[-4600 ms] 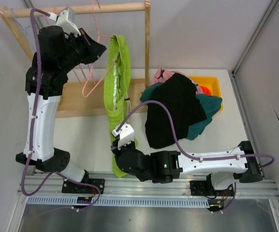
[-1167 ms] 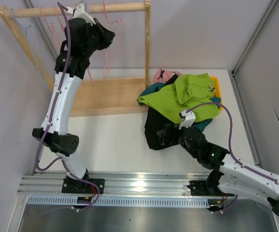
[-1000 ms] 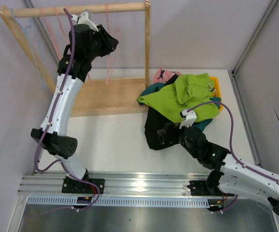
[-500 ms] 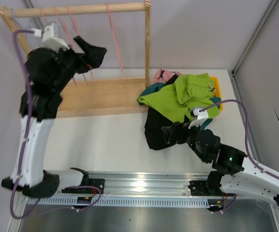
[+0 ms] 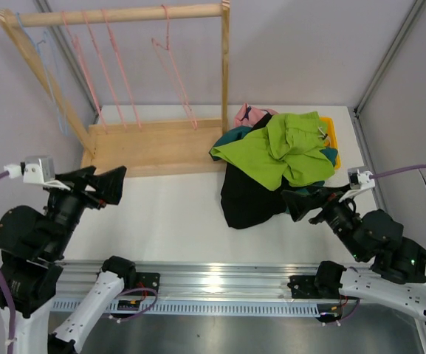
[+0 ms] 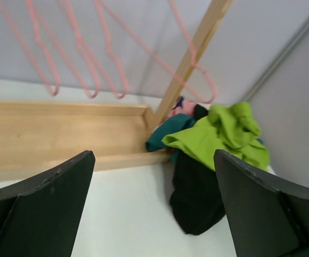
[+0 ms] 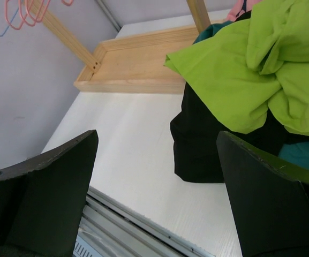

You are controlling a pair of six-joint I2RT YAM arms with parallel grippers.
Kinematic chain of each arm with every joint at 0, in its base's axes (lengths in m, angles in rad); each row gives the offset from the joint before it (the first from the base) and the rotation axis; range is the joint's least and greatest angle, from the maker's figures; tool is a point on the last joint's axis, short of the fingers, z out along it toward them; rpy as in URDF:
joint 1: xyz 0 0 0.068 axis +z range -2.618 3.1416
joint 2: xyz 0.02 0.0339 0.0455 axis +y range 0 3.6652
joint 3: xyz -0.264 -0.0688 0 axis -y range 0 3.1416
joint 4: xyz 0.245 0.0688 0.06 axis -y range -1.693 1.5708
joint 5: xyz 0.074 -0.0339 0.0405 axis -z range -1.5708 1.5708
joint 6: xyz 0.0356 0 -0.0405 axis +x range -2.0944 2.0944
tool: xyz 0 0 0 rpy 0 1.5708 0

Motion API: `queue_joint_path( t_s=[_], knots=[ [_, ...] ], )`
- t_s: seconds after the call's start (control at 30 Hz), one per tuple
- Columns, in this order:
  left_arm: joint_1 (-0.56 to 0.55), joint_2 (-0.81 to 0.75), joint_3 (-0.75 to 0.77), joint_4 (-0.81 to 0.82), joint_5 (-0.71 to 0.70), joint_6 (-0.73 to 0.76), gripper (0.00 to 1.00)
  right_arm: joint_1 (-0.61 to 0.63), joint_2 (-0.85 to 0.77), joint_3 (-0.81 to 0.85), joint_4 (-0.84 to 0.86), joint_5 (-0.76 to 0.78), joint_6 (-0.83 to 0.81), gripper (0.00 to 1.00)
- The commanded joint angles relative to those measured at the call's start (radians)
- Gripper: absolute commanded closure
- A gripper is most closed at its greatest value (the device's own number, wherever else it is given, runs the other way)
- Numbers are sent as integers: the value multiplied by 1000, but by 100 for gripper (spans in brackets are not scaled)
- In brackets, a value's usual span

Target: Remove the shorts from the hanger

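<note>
The shorts lie heaped at the table's right. A lime green pair [image 5: 283, 151] [image 6: 224, 134] [image 7: 250, 80] is on top, over a black pair [image 5: 249, 199] [image 6: 197, 198] [image 7: 202, 150], a teal pair [image 5: 231, 139] [image 7: 304, 152] and a pink pair [image 5: 244, 114]. Several pink hangers [image 5: 117, 74] [image 6: 106, 64] hang bare on the wooden rail. My left gripper [image 5: 117, 184] [image 6: 154, 214] is open and empty, high at the near left. Beside the heap's near right edge, my right gripper [image 5: 301, 206] [image 7: 154, 203] is open and empty.
The wooden rack's base tray [image 5: 153, 147] [image 7: 138, 64] lies at the back left, its right post [image 5: 225, 66] next to the heap. A yellow bin [image 5: 329, 129] shows under the shorts. A blue hanger [image 5: 50, 96] hangs at the rail's left end. The metal mounting rail [image 5: 220, 280] runs along the near edge.
The lime green shorts went from the hanger onto the heap. My left gripper let go near the rail and dropped to the near left. My right arm drew back to the right.
</note>
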Motion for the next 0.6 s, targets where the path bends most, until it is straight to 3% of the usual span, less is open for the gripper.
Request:
queue_joint_path(
  t_s=[0.0, 0.4, 0.57],
  knots=[
    [-4, -86, -92, -96, -125, 38, 1, 7, -34, 31, -78, 11, -30, 1],
    [-5, -340, -399, -33, -169, 39, 1, 5, -278, -12, -155, 126, -76, 1],
    [-5, -471, -469, 46, -186, 39, 1, 5, -289, -27, -181, 158, -52, 1]
  ],
)
